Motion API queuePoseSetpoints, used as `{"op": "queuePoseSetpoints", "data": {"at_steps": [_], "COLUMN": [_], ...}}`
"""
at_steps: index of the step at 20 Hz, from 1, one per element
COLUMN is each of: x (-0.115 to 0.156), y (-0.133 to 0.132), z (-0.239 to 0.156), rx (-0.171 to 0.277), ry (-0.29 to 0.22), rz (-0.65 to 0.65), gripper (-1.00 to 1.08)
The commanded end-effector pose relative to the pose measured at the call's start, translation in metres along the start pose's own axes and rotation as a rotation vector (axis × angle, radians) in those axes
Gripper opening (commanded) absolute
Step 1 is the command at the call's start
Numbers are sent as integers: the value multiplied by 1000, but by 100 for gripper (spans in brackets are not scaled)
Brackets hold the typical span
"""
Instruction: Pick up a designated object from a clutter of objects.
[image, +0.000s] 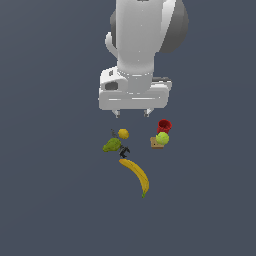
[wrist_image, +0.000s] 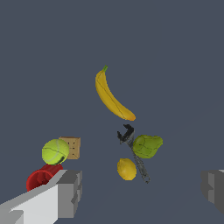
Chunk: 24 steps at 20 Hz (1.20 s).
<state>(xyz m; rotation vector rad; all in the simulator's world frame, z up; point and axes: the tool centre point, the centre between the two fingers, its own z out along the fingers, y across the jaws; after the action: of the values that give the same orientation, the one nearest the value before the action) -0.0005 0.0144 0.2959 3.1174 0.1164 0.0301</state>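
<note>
White two-finger gripper (image: 132, 114) hangs above the dark grey-blue floor (image: 50, 200), jaws spread wide, nothing between them. In the wrist view the grey finger pads (wrist_image: 70, 192) sit at opposite edges with bare floor between (gripper (wrist_image: 142, 192)).

Small roundish yellow lemon (image: 123, 133) lies on the floor below the fingertips, on the side of the exterior view's left finger rather than centred under the gap. No contact with either finger, clearly apart. In the wrist view the lemon (wrist_image: 126, 169) shows between the two pads, nearer the middle than either one.

Neighbours of the lemon:
- Green pear (image: 112, 145) just beside it, toward the exterior view's left and nearer the camera; wrist view (wrist_image: 147, 146).
- Small black angular piece (image: 124, 151) by the pear, with a thin grey bar running from it past the lemon in the wrist view (wrist_image: 126, 134) (touching or not, can't tell).
- Long curved yellow banana (image: 136, 176) nearest the exterior camera, green stem tip pointing away from the group; wrist view (wrist_image: 111, 96).

Second group, apart toward the exterior view's right: red cup (image: 164, 125), round light-green tennis ball (image: 162, 138) against it, tan block (image: 156, 144) right beside the ball. Wrist view: cup (wrist_image: 40, 177), partly hidden behind one finger, tennis ball (wrist_image: 55, 151), block (wrist_image: 72, 146).
</note>
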Motion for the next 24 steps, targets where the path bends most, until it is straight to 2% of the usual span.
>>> {"op": "queuePoseSetpoints", "data": {"at_steps": [1,11,24], "x": [-3,-29,-88], "y": [2,12,22], "z": [13,88,179], "rx": [2,13,24], "ry": [-1,-6,-9], "rz": [-32,-227,-498], "gripper": [100,100,100]}}
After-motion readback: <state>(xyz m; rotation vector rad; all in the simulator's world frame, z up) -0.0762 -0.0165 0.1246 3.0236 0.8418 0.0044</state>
